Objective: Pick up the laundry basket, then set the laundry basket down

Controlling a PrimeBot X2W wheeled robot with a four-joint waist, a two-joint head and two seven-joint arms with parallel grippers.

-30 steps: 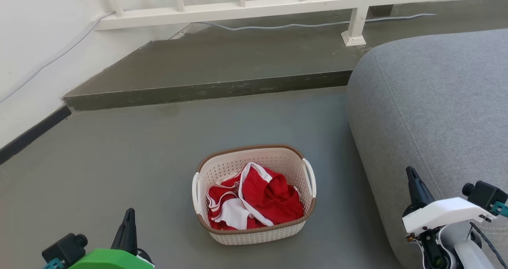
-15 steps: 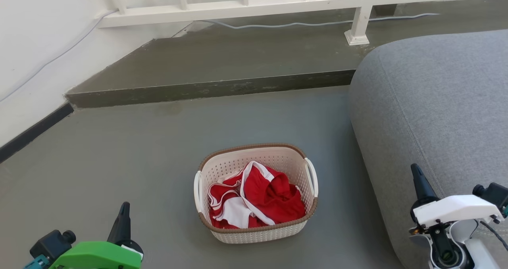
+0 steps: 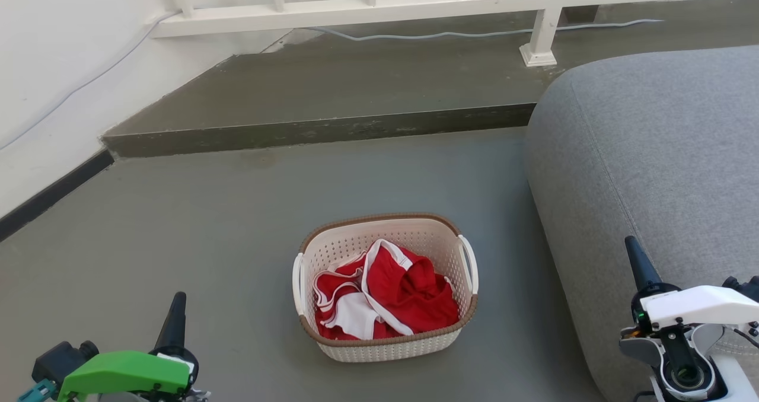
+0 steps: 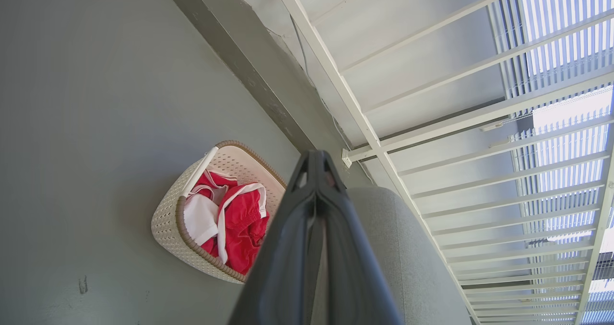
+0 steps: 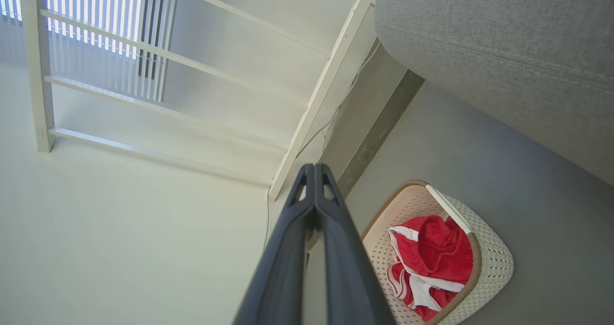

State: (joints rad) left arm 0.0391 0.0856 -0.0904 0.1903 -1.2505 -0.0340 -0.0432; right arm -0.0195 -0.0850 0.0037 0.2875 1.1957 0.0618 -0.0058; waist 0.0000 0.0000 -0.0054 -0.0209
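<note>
**Operator:** Where is the laundry basket (image 3: 382, 350) sitting right now?

**Spotter:** It is standing upright on the grey floor (image 3: 207, 224), near the grey sofa (image 3: 652, 153) and between your two arms. Red and white clothes (image 3: 394, 295) are lying bunched inside it.

**Operator:** And what are my grippers doing?

**Spotter:** Your left gripper (image 3: 177, 307) is hanging low on your left. Your right gripper (image 3: 633, 254) is hanging low on your right, in front of the sofa. Both are well apart from the basket. In each wrist view you are looking along fingers that are pressing together at the tips and carrying nothing.

**Operator:** So how far along am I?

**Spotter:** I am judging that this scene is fitting two stages equally. The basket may be waiting for you to lift it, or it may be resting where you were meant to set it down. It is lying on the floor as the end of the task wants. Whether a lift put it there, I am not able to tell, so I am not calling any move for you.
</note>
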